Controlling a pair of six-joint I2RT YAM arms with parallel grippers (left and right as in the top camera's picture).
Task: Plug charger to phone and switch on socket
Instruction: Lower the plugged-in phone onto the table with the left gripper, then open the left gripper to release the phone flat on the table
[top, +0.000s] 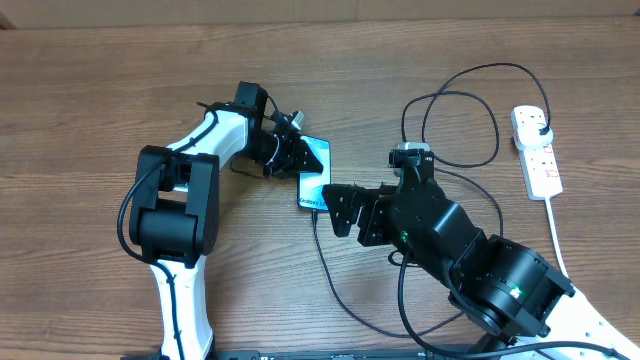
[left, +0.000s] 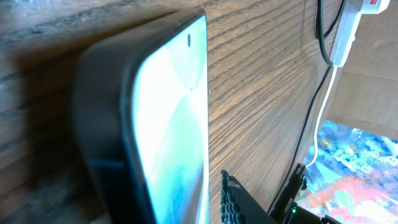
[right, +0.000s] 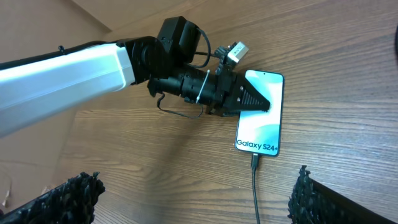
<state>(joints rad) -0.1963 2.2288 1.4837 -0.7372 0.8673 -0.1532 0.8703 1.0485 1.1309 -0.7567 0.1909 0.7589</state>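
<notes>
The phone (top: 314, 178) lies on the wooden table, its blue screen up, and also shows in the right wrist view (right: 261, 118). The charger's connector (right: 255, 162) sits in the phone's bottom end. The black cable (top: 330, 270) loops across the table to its plug (top: 540, 124) in the white socket strip (top: 540, 160). My left gripper (top: 290, 155) clamps the phone's upper left edge (left: 174, 124). My right gripper (right: 193, 199) is wide open and empty high above the table, to the right of the phone's bottom end.
The strip's thick white cord (top: 558, 240) runs down the right side of the table. Loops of black cable (top: 460, 110) lie between the phone and the strip. The strip's end with a red switch shows in the left wrist view (left: 367, 6).
</notes>
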